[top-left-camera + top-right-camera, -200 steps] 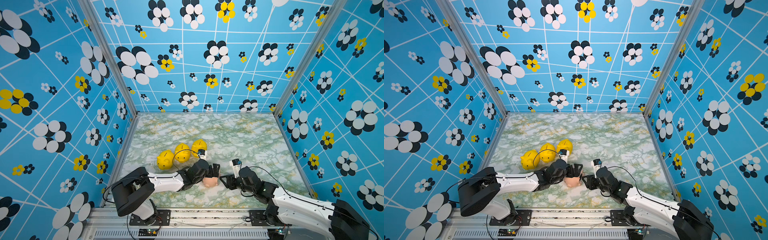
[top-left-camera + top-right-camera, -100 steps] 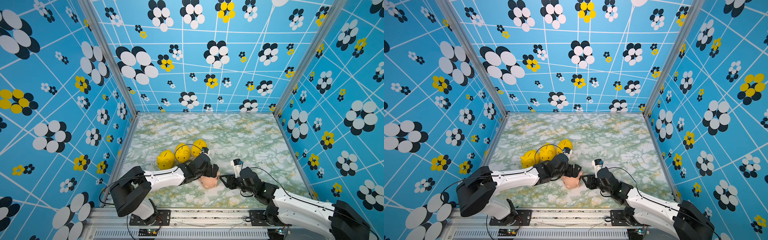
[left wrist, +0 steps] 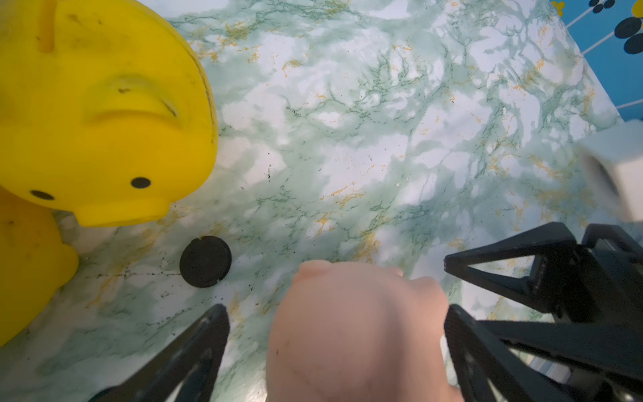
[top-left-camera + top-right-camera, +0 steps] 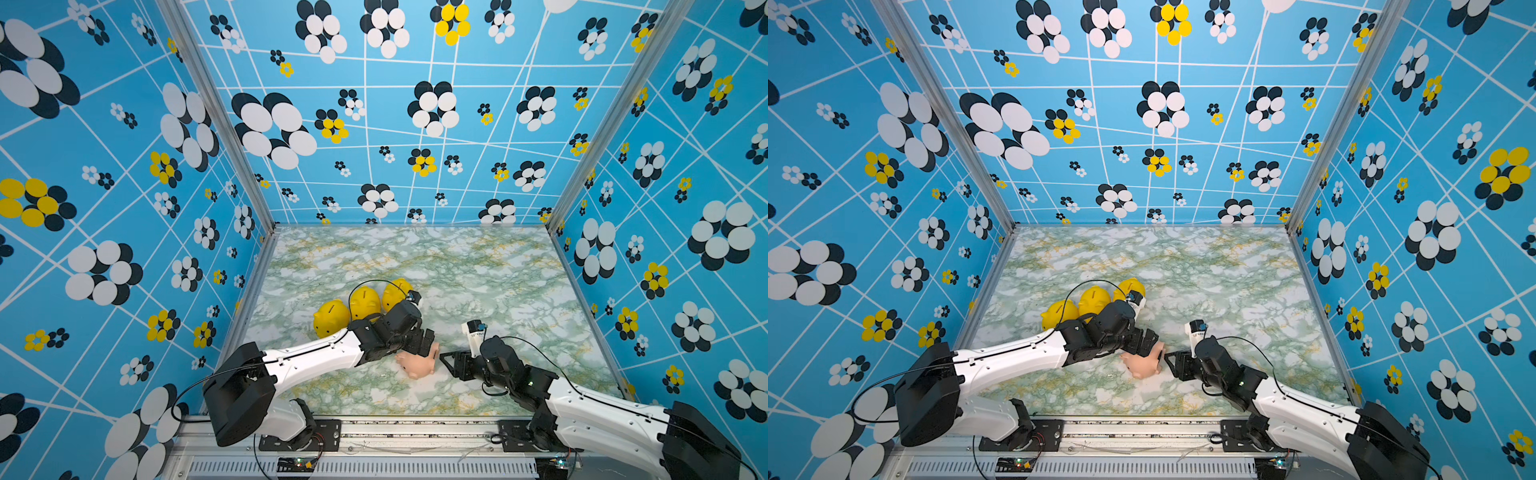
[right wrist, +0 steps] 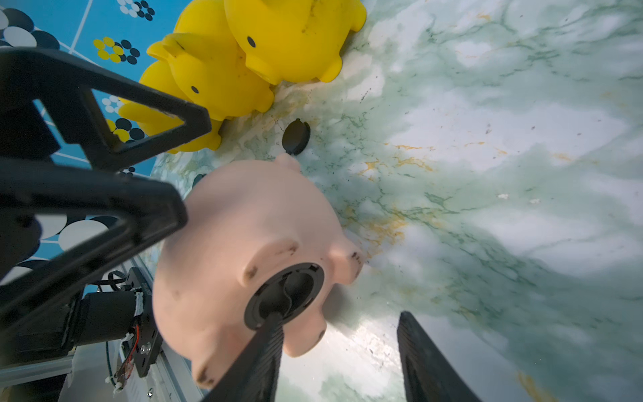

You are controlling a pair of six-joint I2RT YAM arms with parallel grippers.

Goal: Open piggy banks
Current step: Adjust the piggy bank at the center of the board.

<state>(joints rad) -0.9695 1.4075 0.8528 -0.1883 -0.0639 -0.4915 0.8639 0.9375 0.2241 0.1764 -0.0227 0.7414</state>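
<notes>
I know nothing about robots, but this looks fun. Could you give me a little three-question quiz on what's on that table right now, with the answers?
1. How many bright yellow plastic piggy banks sit clustered on the green-veined marble-look table?
2. True or false: the pale pink plastic piggy bank stands upright on its feet.
3. What lies loose on the table between the pink bank and the yellow ones? A) a coin B) a small black round disc C) a key

Key
1. Three.
2. False: it lies on its side, and its round black belly plug shows in the right wrist view.
3. B.
</notes>
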